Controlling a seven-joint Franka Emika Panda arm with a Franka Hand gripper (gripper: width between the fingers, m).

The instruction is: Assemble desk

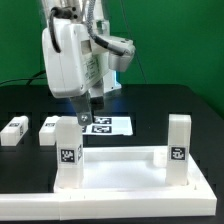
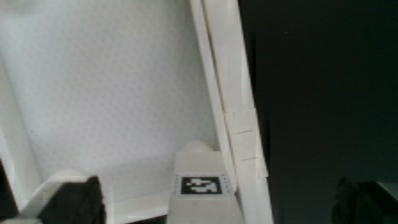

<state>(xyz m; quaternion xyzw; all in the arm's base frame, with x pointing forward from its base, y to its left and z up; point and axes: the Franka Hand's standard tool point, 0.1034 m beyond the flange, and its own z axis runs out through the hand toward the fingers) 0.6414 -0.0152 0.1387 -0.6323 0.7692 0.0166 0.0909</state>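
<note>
The arm is cut off by the upper edge of the exterior view, and the gripper [image 1: 89,108] tips are hard to make out there. The panel [image 1: 120,168] lies at lower centre, white and rimmed, with a tagged left leg [image 1: 67,150] and right leg [image 1: 178,140] upright at its corners. Loose legs [image 1: 50,127] lie at mid-left. Only the wrist view shows the fingertips [image 2: 71,200] spread wide, released, clear of the left leg [image 2: 201,185].

You are seeing no readable words or numbers. Black-and-white coded tags are showing on an upright white plastic block leg [image 1: 67,150], its twin [image 1: 177,150] and the flat white marker board [image 1: 118,127], seemingly too blurred to decode.
</note>
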